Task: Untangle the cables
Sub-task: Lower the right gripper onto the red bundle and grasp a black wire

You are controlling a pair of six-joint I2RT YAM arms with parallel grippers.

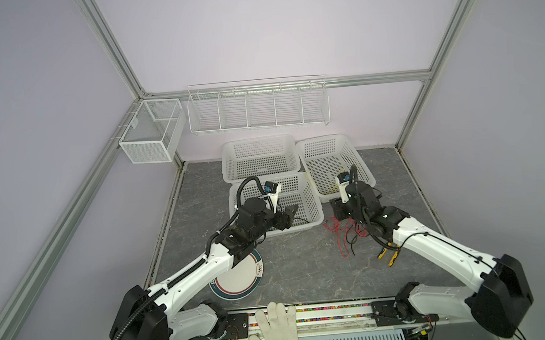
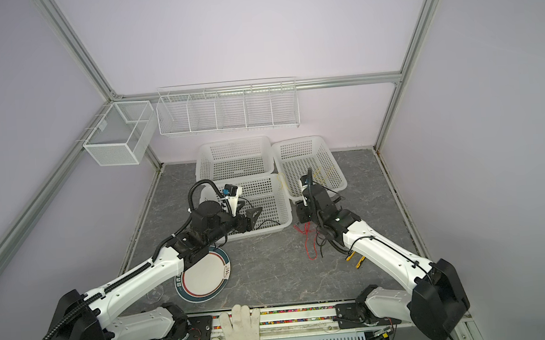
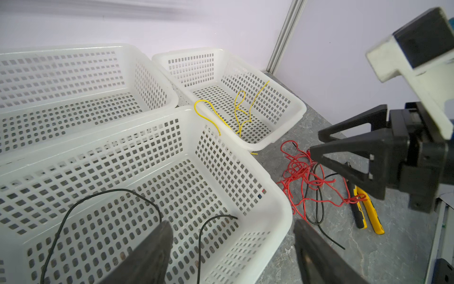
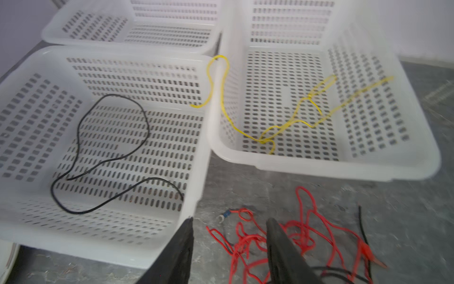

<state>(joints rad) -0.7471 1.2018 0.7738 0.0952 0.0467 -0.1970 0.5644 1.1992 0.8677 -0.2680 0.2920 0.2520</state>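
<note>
Right now the left claw (image 3: pixel 232 222) is hanging released over the front basket (image 3: pixel 260 172), its jaws standing wide apart with nothing between them. One black cable (image 4: pixel 147 127) is lying loose in that basket, curling across its perforated floor. The yellow cable (image 3: pixel 235 109) is resting mostly in the right-hand basket (image 3: pixel 298 108), with one loop draping over the rims where the two baskets are meeting. The red cable (image 3: pixel 301 172) is sitting in a tangled heap on the grey surface (image 1: pixel 304 267), just beside the front basket's corner, and a second black cable (image 3: pixel 318 204) is threading through it.

The right claw (image 4: pixel 229 220) is moving fast over this heap, also released. Its jaws are standing apart and no wire is showing between them, though the right wrist view is blurring. In the left wrist view one of its fingertips (image 3: pixel 317 151) is appearing close against the red strands; whether it is touching them I cannot tell. A yellow-and-black tool (image 3: pixel 368 214) is lying on the surface beside the heap, a red strand crossing it.
</note>
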